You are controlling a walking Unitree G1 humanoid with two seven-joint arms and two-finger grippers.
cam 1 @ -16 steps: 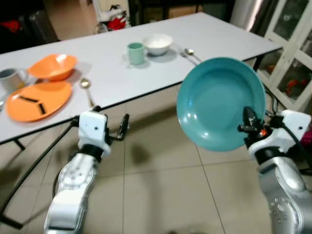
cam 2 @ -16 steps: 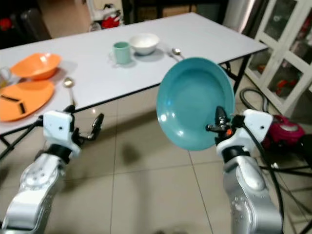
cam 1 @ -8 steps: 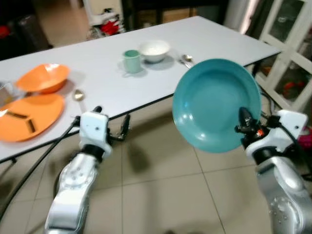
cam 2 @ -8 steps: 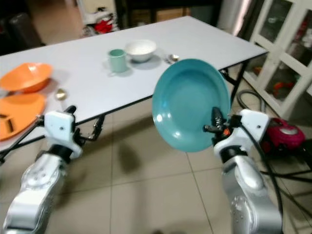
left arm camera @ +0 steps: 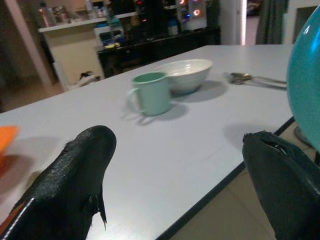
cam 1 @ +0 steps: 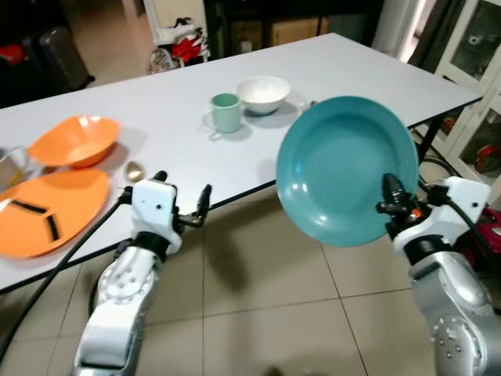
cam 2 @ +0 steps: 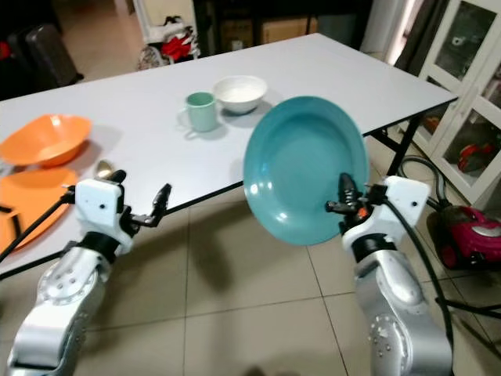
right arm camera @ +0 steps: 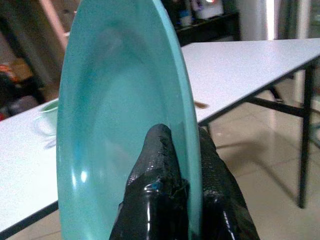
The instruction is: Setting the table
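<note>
Closing in on the counter (cam 1: 368,66), right end effector (cam 1: 389,205) clamped on the upright teal plate (cam 1: 344,168), left end effector (cam 1: 182,202) spread apart and empty, placing likely next.

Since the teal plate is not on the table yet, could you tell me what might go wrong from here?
1. The right pincer pinches the teal plate only at its rim, holding it nearly upright off the table edge; it could slip and drop to the tiled floor.
2. The green mug, white bowl and a spoon lie just beyond the plate; lowering it carelessly might knock them.
</note>
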